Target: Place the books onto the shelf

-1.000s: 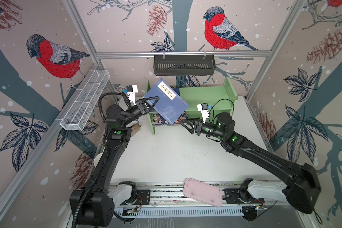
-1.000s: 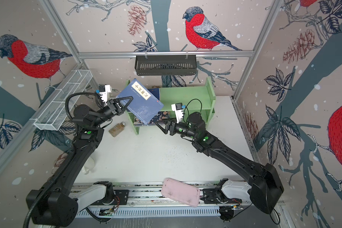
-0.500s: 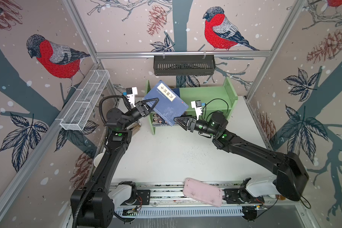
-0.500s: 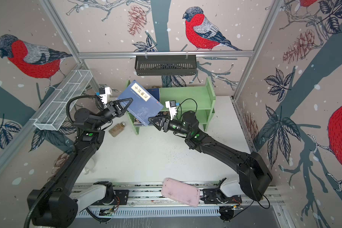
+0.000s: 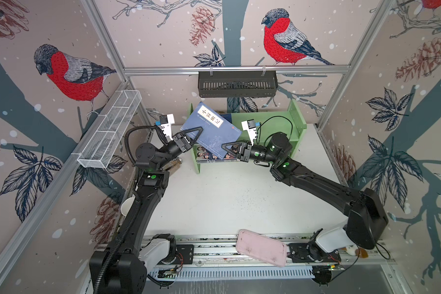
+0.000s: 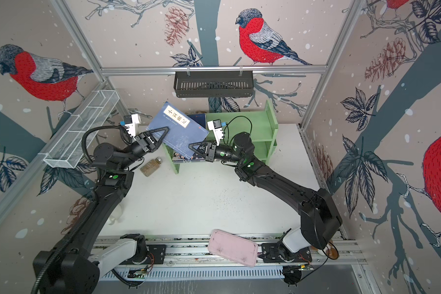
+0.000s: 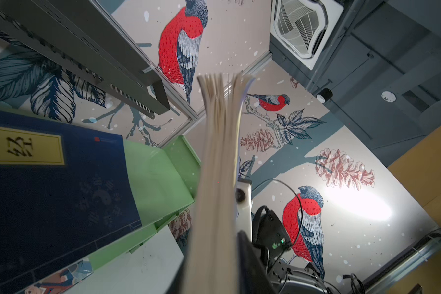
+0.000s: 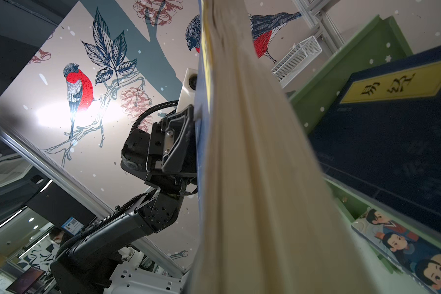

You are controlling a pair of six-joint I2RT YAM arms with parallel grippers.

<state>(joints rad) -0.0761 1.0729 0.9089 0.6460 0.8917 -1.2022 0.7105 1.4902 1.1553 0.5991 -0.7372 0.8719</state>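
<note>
White tabletop (image 5: 227,198), bird-print walls (image 5: 163,38). Your right pincer (image 5: 225,150) has just clamped the book (image 5: 209,132) at its low corner, while your left pincer (image 5: 197,131) begins loosening; whether it still grips is unclear. Likely a handover. Book hangs tilted above the shelf (image 5: 273,122), over its left end, long axis diagonal, label end highest.

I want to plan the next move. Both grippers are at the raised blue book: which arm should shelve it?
Right, probably. The right gripper is shut on the blue book, in front of the open shelf. The left gripper stands beside the shelf end, grip unclear.
</note>
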